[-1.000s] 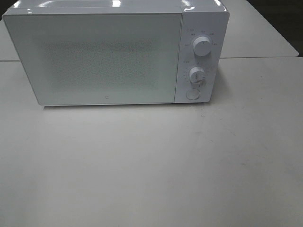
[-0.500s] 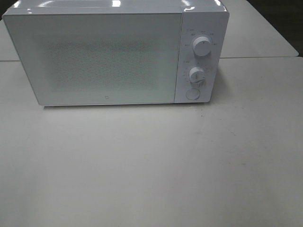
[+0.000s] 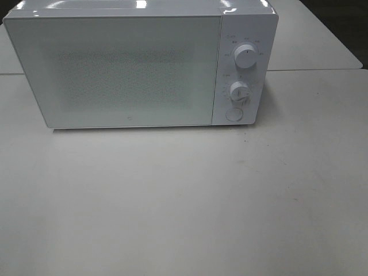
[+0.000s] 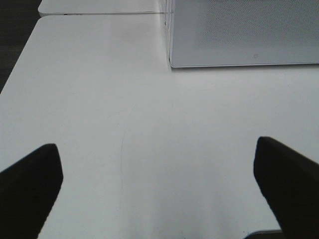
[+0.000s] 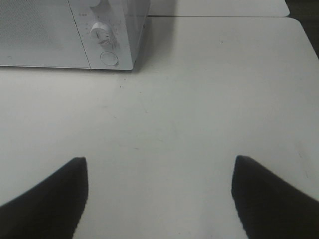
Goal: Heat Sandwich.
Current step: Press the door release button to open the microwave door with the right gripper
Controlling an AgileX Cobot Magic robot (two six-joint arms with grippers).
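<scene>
A white microwave (image 3: 138, 66) stands at the back of the white table (image 3: 184, 201) with its door shut. It also shows in the left wrist view (image 4: 244, 32) and the right wrist view (image 5: 70, 32). The sandwich is out of view in every frame. Neither arm shows in the exterior high view. My left gripper (image 4: 157, 186) is open and empty over bare table, its dark fingers (image 4: 30, 184) wide apart. My right gripper (image 5: 159, 196) is open and empty too, its fingers (image 5: 271, 199) spread, in front of the microwave's right end.
The microwave's right panel has two round knobs (image 3: 245, 57) and a round button (image 3: 233, 114) below them. A second white table (image 3: 322, 40) adjoins behind at the right. The table's left edge (image 4: 20, 59) drops to dark floor.
</scene>
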